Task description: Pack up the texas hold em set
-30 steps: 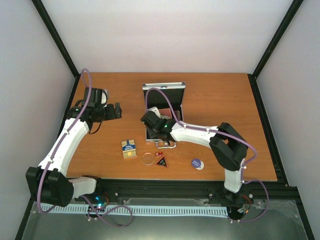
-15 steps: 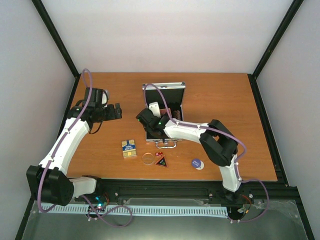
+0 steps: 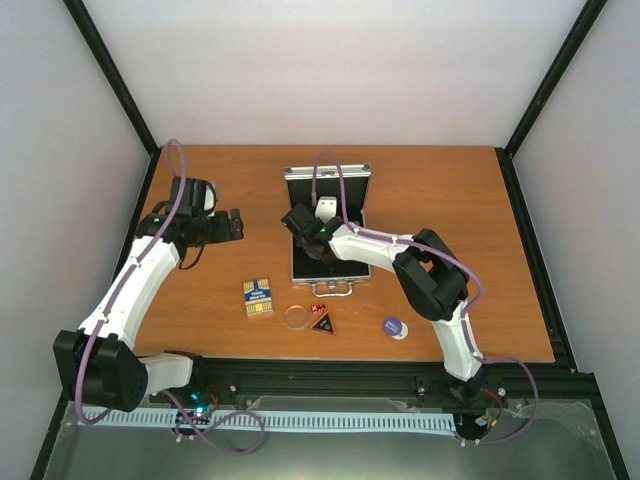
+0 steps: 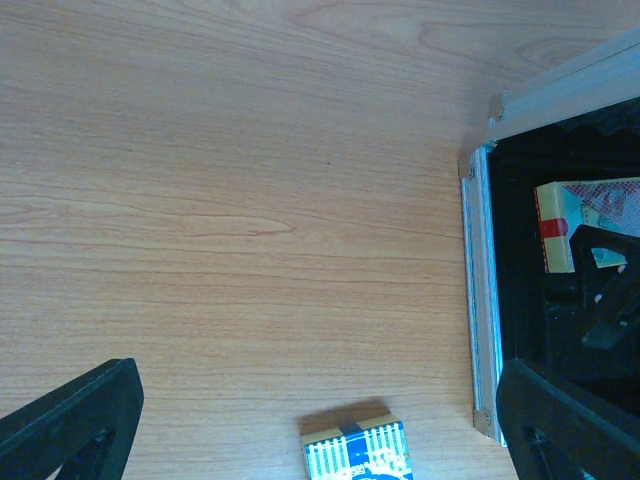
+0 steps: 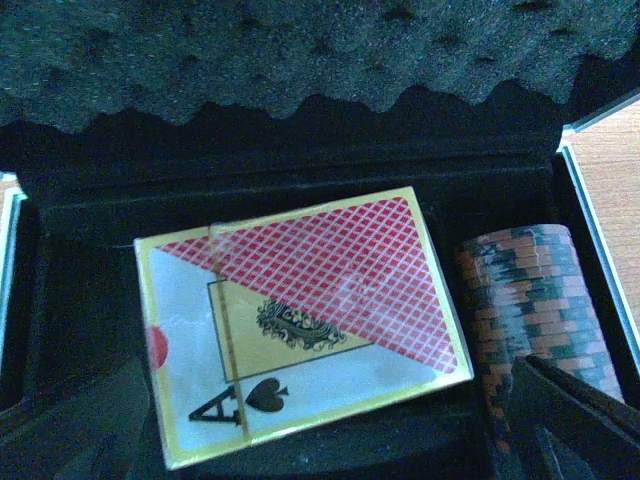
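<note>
The silver case (image 3: 352, 272) lies open at mid-table with its lid (image 3: 328, 183) raised. Inside, on the black lining, rest the pink card deck (image 5: 300, 320) and the brown chip stack (image 5: 535, 310). Just above that deck hovers my right gripper (image 5: 330, 425), open, touching nothing. The pink deck (image 4: 590, 225) also shows in the left wrist view. Left of the case, my left gripper (image 3: 236, 224) hangs open over bare wood. The blue-yellow deck (image 3: 258, 297) lies near the front, and that blue-yellow deck (image 4: 356, 450) shows at the bottom of the left wrist view.
In front of the case lie a clear disc (image 3: 296, 317), red dice (image 3: 318, 309), a black triangle (image 3: 323, 326) and a blue disc (image 3: 395, 327). The case's metal edge (image 4: 479, 300) stands right of my left gripper. Grey foam (image 5: 300, 50) lines the lid.
My right gripper has opened above the pink deck, which still rests in the case. Its wrist has shifted toward the lid. The left arm has stayed still.
</note>
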You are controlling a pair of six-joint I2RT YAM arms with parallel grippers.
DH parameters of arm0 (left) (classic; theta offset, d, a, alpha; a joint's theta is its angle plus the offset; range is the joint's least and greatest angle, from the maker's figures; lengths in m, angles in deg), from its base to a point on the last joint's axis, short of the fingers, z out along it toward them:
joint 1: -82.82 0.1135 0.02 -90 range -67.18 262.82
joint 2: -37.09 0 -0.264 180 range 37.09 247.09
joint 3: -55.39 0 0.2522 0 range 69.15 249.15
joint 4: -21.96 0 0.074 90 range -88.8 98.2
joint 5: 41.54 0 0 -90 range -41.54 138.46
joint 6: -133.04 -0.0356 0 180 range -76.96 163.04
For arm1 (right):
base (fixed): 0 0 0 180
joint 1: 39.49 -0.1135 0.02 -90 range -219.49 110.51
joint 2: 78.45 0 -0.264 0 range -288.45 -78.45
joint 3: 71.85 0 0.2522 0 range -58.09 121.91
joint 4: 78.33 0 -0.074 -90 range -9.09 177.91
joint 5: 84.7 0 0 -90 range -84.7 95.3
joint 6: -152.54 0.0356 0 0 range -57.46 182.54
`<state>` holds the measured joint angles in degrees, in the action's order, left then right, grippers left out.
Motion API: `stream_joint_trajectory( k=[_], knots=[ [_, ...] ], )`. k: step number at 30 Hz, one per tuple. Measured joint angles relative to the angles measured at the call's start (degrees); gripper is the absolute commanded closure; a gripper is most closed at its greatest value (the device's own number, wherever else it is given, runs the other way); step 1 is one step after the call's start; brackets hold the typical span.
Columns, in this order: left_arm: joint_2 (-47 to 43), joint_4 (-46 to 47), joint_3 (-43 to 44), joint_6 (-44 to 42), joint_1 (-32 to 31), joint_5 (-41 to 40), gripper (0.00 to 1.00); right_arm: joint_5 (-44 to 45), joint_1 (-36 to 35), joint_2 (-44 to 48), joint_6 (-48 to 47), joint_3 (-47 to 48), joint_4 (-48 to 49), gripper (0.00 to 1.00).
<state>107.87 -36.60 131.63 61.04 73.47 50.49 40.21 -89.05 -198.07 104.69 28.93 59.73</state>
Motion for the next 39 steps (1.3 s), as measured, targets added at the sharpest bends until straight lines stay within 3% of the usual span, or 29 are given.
stream_joint_trajectory(
  k=[26, 39],
  knots=[
    [2.3, 0.5, -0.5, -0.2, 0.0, -0.3, 0.00, -6.4, 1.7, -0.6, -7.6, -1.2, 5.6, 0.00],
    [3.5, 1.0, -0.5, -0.3, 0.0, -0.4, 0.00, -6.1, 4.2, -5.6, -3.8, 4.5, 1.4, 0.00]
  ],
)
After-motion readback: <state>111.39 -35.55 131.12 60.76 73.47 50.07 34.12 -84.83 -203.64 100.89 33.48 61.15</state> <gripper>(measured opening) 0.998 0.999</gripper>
